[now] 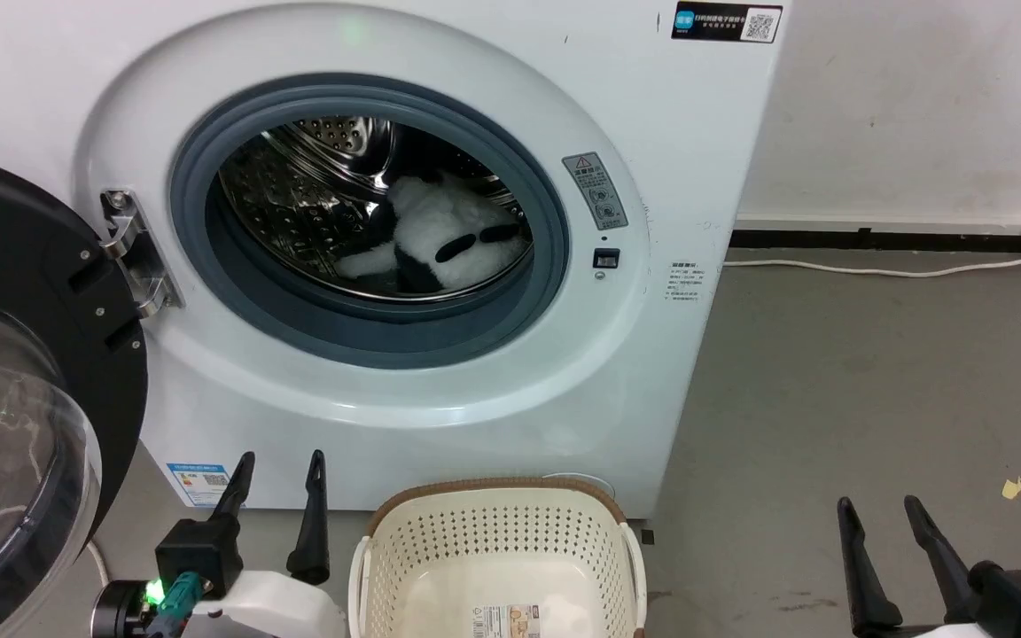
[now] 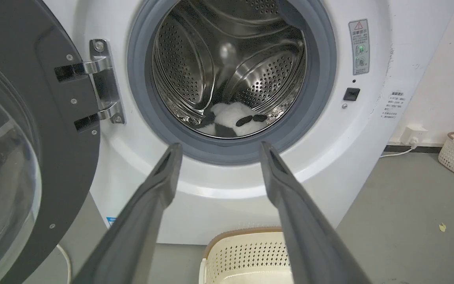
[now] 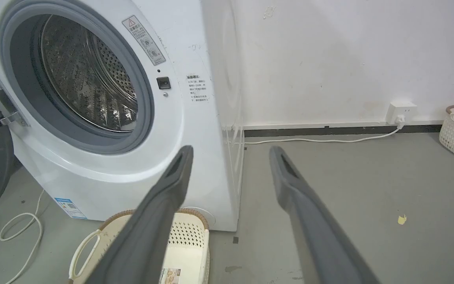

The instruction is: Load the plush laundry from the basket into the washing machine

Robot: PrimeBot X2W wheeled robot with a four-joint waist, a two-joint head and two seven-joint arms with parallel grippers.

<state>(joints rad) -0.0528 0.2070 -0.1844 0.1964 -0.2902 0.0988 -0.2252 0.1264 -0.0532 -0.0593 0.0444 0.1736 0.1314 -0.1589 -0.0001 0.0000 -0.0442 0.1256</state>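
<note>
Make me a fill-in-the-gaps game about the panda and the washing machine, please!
1. The panda soft toy lies inside the washing machine's steel ____.
2. The machine's glass door stands ____.
3. The cream laundry basket sits on the floor in ____ of the machine.
4. The left tool and the right tool both hold ____.
Missing words: drum; open; front; nothing.
</note>
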